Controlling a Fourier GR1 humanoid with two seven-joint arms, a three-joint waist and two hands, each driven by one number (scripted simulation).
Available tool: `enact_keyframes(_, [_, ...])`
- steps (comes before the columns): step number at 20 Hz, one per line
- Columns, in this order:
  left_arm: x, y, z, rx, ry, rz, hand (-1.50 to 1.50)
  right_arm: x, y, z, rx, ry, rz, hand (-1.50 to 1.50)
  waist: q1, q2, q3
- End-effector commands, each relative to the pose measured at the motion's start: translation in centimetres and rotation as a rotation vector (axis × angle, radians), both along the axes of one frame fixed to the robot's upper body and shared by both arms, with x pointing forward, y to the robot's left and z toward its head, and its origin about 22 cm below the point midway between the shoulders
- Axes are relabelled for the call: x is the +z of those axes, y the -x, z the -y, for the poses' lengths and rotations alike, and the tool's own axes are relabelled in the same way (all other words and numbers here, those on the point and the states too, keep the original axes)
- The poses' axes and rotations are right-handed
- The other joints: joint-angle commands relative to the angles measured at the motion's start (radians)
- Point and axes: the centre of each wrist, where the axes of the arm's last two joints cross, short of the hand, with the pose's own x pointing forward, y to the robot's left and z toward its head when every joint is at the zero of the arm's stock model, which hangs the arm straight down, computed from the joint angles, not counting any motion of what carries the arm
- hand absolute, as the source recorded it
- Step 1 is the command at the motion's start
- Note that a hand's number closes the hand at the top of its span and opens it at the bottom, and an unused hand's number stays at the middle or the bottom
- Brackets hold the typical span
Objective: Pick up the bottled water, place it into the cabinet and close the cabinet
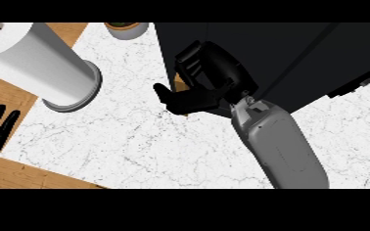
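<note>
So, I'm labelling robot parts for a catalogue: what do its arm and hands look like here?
The right forearm is a smooth, rounded light-grey shell with faint panel seams. The right hand is glossy black and blocky. Only black fingertips of the left hand show at the left edge.

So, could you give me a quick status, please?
Right hand curled at the black cabinet. Left hand resting at left edge. Bottled water not visible.

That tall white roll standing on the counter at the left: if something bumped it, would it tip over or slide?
The white roll stands upright and looks tall for its round base, so a knock near the top would probably tip it. Being a cylinder, it would likely roll once down. It looks like paper, so probably light and easily shoved across the marble counter.
</note>
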Motion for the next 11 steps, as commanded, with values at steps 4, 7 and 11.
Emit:
enact_keyframes(4, [-0.1,-0.3,-0.6,0.017,0.004,0.003,-1.5,2.3,-4.1,-1.3,-0.199,-0.113,-0.012,-1.5,-0.024,0.012,0.0])
enact_keyframes(7, [0.0,0.5,-1.3,0.025,0.006,0.001,-1.5,2.1,-4.7,-1.1,-0.242,-0.156,-0.061,-1.5,-0.013,0.007,0.001])
enact_keyframes(11, [-0.8,1.2,-0.6,0.02,0.03,-0.004,-1.5,2.3,-4.9,-2.3,-0.25,-0.163,-0.071,-1.5,-0.019,0.0,0.001])
